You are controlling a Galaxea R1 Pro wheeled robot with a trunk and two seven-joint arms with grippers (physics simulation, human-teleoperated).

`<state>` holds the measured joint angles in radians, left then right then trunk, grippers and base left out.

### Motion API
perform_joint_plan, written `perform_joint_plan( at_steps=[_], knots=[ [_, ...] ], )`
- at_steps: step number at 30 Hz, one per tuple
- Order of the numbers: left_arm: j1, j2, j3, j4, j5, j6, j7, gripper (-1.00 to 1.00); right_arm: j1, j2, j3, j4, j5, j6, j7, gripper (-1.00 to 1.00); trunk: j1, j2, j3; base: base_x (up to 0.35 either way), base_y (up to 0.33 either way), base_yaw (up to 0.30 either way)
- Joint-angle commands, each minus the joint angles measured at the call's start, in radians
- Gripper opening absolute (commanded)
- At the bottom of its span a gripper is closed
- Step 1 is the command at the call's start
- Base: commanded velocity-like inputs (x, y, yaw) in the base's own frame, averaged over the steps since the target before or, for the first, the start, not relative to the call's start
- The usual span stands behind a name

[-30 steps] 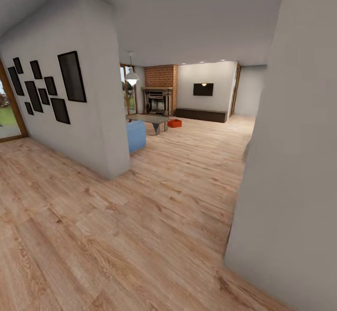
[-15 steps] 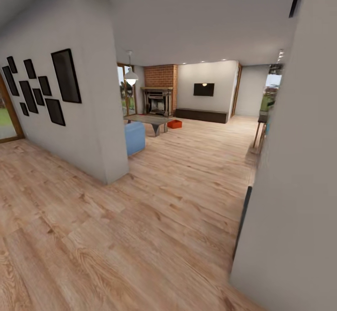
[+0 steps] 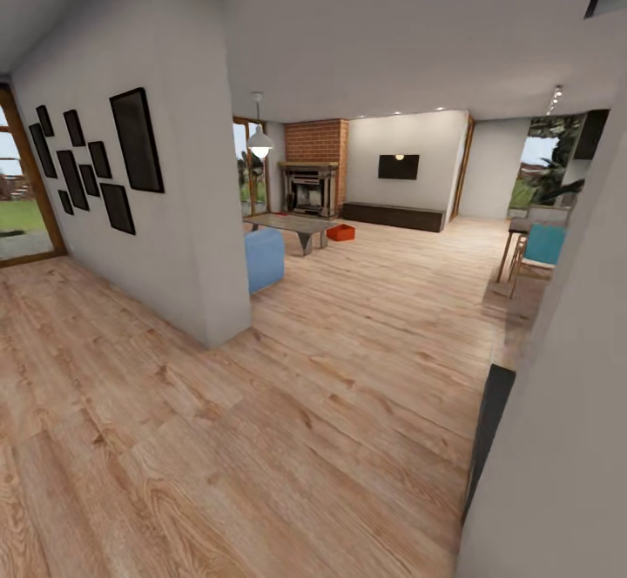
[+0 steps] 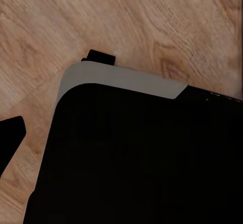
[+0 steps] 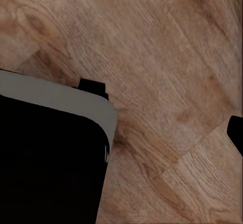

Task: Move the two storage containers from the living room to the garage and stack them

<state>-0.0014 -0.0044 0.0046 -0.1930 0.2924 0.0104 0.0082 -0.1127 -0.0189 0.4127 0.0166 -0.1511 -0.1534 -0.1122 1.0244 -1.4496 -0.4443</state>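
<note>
A light wood plank floor (image 3: 287,421) is seen running from the foreground into the living room (image 3: 374,212) at the far end. One red-orange storage container (image 3: 341,231) is located on that floor, just beside the low grey wooden table (image 3: 292,225) and in front of the brick fireplace (image 3: 312,179). A second container cannot be made out. A white pendant lamp (image 3: 259,139) is hung above the table, and a blue sofa end (image 3: 263,258) is positioned beside the near wall corner (image 3: 187,204), which carries black picture frames (image 3: 96,164). A wall-mounted screen (image 3: 398,166) and a long dark cabinet (image 3: 392,216) are set on the far wall. A blue chair (image 3: 542,247) is visible at the right.

In the left wrist view, a dark rounded body with a pale grey edge (image 4: 121,80) is seen over wood planks, with a dark tip (image 4: 10,135) at the frame edge. In the right wrist view, a similar dark body with a grey edge (image 5: 61,100) is seen above the planks. The container lies well apart from both grippers. Jaw opening cannot be told for either gripper, and nothing is seen held.
</note>
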Motion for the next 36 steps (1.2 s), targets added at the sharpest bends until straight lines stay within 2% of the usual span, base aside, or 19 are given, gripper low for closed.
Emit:
perform_joint_plan(
  at_steps=[1,11,21,36],
  knots=[
    [0.0,0.0,0.0,-0.001,0.006,0.001,0.001,1.0,-0.001,0.0,0.009,0.002,-0.01,-0.005,-0.001,1.0,0.001,0.0,-0.001,0.334,0.0,0.015],
    [0.0,0.0,0.0,0.008,0.002,-0.004,0.0,1.0,-0.001,0.0,0.018,0.002,-0.009,-0.005,-0.001,1.0,0.001,0.0,-0.001,0.334,0.0,0.002],
    [0.0,0.001,0.0,0.004,0.003,-0.005,0.001,1.0,-0.001,-0.003,0.004,0.002,-0.018,-0.005,0.0,1.0,0.001,0.0,-0.001,0.334,0.01,0.0],
    [0.0,0.001,0.0,0.007,0.004,-0.001,0.001,1.0,-0.001,0.0,0.003,0.002,-0.019,-0.005,-0.001,1.0,0.001,0.0,-0.001,0.334,0.119,0.0]
  ],
)
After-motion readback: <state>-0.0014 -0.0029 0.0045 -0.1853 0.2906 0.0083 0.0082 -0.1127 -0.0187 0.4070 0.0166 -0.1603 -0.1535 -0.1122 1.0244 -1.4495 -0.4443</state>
